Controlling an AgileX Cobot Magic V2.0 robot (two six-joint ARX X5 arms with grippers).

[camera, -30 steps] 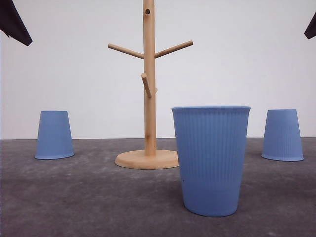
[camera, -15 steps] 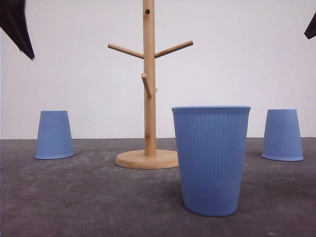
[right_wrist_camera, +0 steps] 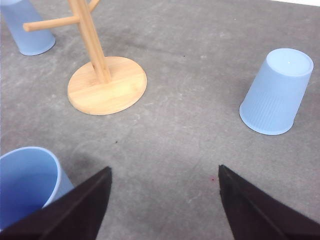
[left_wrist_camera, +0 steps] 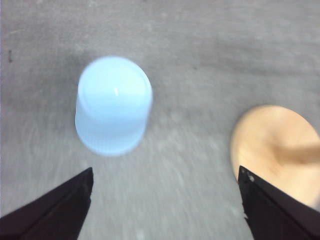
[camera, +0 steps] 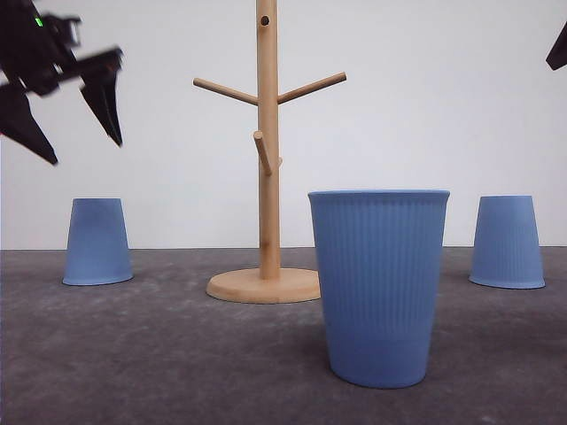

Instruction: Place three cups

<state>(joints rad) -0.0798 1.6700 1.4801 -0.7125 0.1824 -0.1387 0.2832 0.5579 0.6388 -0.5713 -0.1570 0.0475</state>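
Note:
Three light-blue ribbed cups stand on the grey table. One cup (camera: 97, 241) is upside down at the left, one cup (camera: 379, 288) is upright in the near middle, and one cup (camera: 507, 241) is upside down at the right. My left gripper (camera: 84, 150) hangs open high above the left cup (left_wrist_camera: 114, 105), its fingers spread wide with nothing between them (left_wrist_camera: 165, 172). My right gripper (right_wrist_camera: 164, 169) is open and empty too, well above the table between the upright cup (right_wrist_camera: 27, 182) and the right cup (right_wrist_camera: 277, 92).
A wooden cup tree (camera: 267, 142) with angled pegs rises from a round base (camera: 263, 285) behind the upright cup. Its base (left_wrist_camera: 275, 155) lies beside the left cup. A dark tip of the right arm (camera: 558, 49) shows at the upper right corner.
My left gripper has swung down and to the right from the upper left corner, and its open fingers now show above the left cup. The cups and the right arm have not moved.

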